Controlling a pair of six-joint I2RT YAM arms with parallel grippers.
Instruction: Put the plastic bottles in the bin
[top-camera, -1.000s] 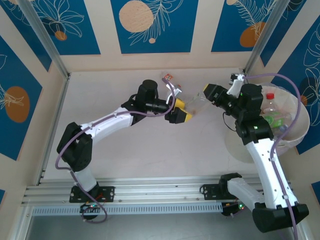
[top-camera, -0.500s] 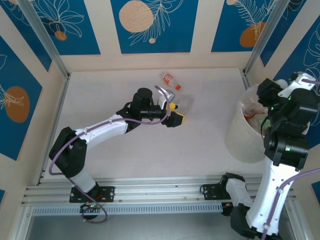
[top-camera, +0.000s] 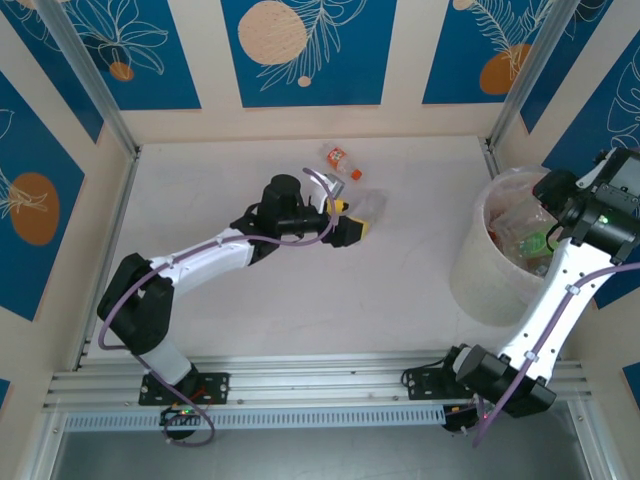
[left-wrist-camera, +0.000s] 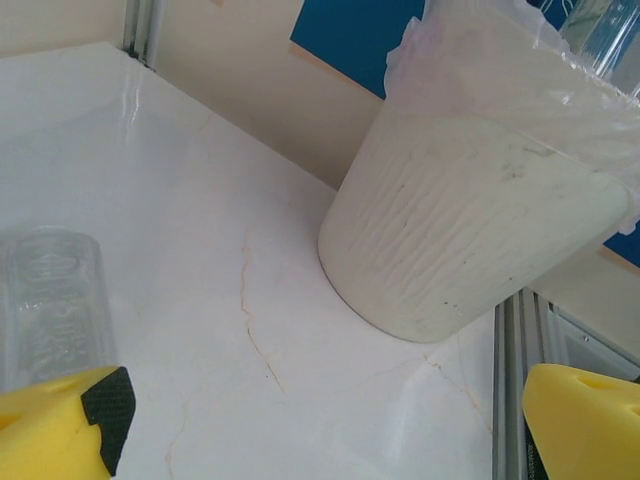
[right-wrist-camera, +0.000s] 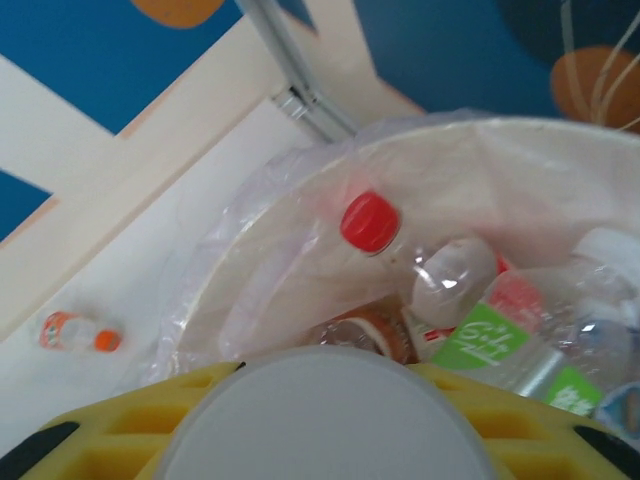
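The bin stands at the right, with several plastic bottles inside it, one red-capped and one green-labelled. My right gripper hangs over the bin's rim. Its yellow fingers are opening around a bottle whose pale round end faces the camera. A clear bottle lies on the table beside my left gripper. In the left wrist view this bottle is just outside the left finger. That gripper is open with nothing between its fingers. An orange-labelled bottle lies farther back.
The bin's ribbed wall shows ahead in the left wrist view, with a metal rail along the table edge beside it. Back and side walls enclose the table.
My right arm has swung from the table's right side to above the bin. My left gripper has shifted slightly left and stays by the clear bottle.
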